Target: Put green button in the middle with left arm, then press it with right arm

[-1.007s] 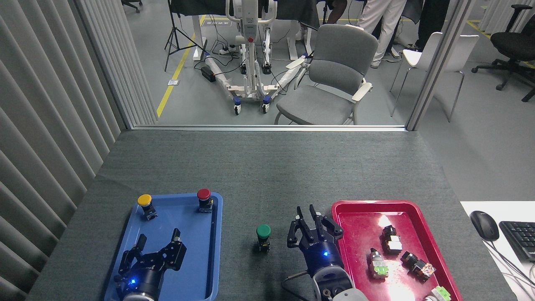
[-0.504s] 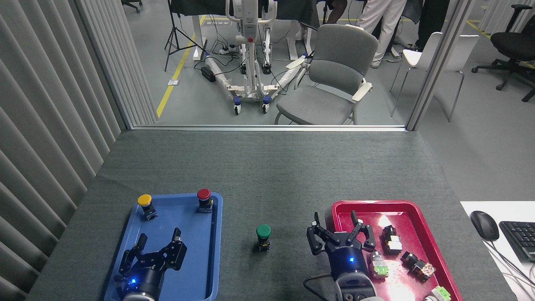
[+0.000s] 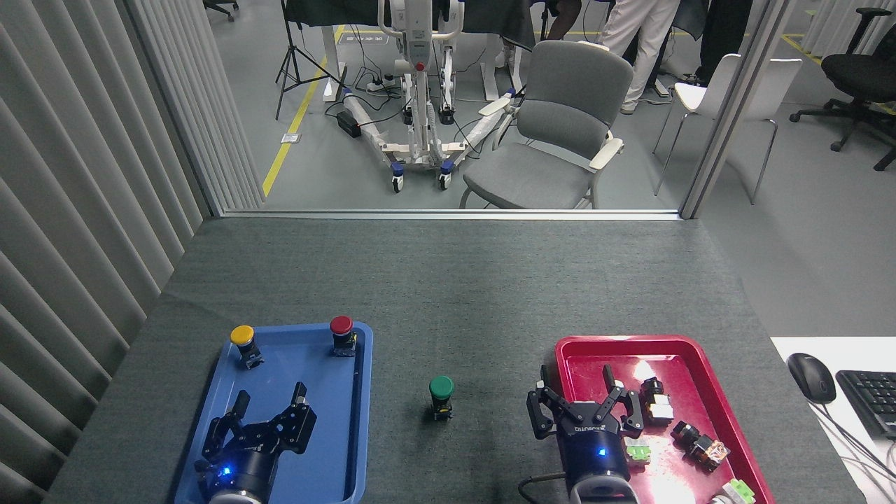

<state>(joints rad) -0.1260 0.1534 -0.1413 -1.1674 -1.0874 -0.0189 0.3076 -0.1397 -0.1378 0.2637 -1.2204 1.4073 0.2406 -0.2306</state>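
Observation:
The green button (image 3: pixel 441 395) stands upright on the bare dark grey table cover (image 3: pixel 448 294), in the gap between the two trays. My left gripper (image 3: pixel 269 402) hovers over the blue tray (image 3: pixel 353 434), open, with nothing between its fingers, well to the left of the button. My right gripper (image 3: pixel 577 383) is open over the left part of the red tray (image 3: pixel 616 344), to the right of the button and apart from it, empty.
A yellow-capped button (image 3: pixel 243 342) and a red-capped button (image 3: pixel 342 333) stand at the blue tray's far end. Several small switch parts (image 3: pixel 693 441) lie in the red tray. A mouse (image 3: pixel 810 376) and keyboard (image 3: pixel 871 400) sit at the right.
My right gripper drew away from the green button, moving right and toward me over the red tray, and its fingers stayed open. The left gripper and the button stayed put.

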